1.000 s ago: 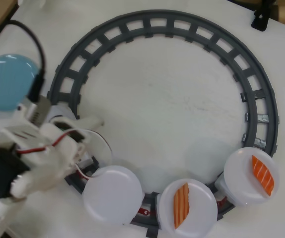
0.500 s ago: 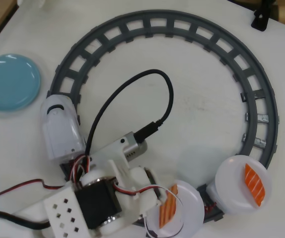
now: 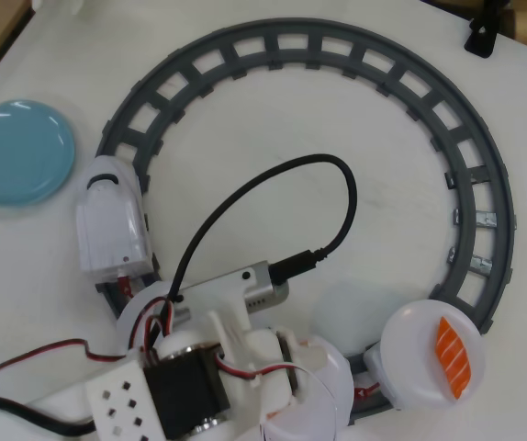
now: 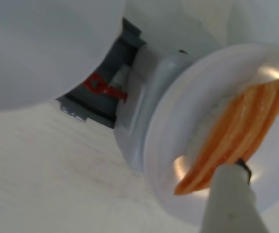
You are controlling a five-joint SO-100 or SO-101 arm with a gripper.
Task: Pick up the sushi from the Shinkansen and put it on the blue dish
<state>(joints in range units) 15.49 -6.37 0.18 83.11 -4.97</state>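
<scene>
**A:** What lay on the counter (image 3: 273, 184)?

**B:** In the overhead view, a grey ring of toy track (image 3: 465, 175) filled most of it. The white train (image 3: 112, 225) sat on the left side of the ring, nose pointing up the picture. The blue dish (image 3: 17, 152) lay outside the track at the far left, bare and well apart from the arm.

**A:** And the sushi?

**B:** The arm (image 3: 190, 386), with its black cable (image 3: 273, 197) looping over the ring's middle, covered the lower cars from above. The wrist view showed the pale-orange sushi (image 4: 236, 136) lying on a round white plate (image 4: 178, 111) of one car. A brighter red-orange piece (image 3: 452, 356) rode the rear plate at lower right, uncovered.

**A:** Was the end effector (image 3: 314, 390) holding it?

**B:** One white finger (image 4: 232, 199) touched the sushi's near end. The other finger was out of sight, so I could not tell whether it was clamped.
</scene>
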